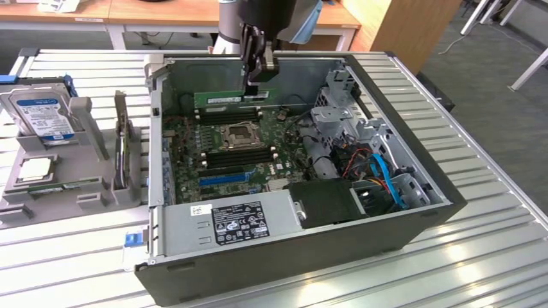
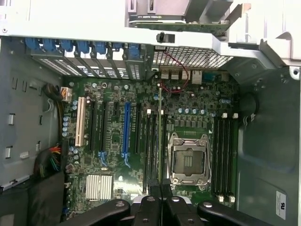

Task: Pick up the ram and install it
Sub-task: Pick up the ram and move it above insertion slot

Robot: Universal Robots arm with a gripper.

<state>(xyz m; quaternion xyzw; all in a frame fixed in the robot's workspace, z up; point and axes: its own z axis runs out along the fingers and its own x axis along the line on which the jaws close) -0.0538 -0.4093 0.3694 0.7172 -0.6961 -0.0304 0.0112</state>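
My gripper [image 1: 259, 82] hangs over the back of the open computer case [image 1: 411, 160], shut on the ram [image 1: 230, 99]. The ram is a long green stick held level and on edge, well above the motherboard [image 1: 256, 167]. In the wrist view the ram [image 2: 160, 136] shows edge-on as a thin line running out from between my black fingers [image 2: 149, 209]. It lies along the black memory slots [image 2: 151, 146] beside the empty processor socket [image 2: 189, 162]. A second bank of slots [image 2: 225, 155] lies on the socket's other side.
On the exterior view's left, a grey holder [image 1: 94, 192] carries a hard drive [image 1: 41, 115], an upright expansion card [image 1: 122, 151] and a square processor chip [image 1: 34, 168]. Inside the case are the power supply [image 1: 231, 221], blue cables [image 1: 389, 179] and a drive cage [image 1: 338, 119].
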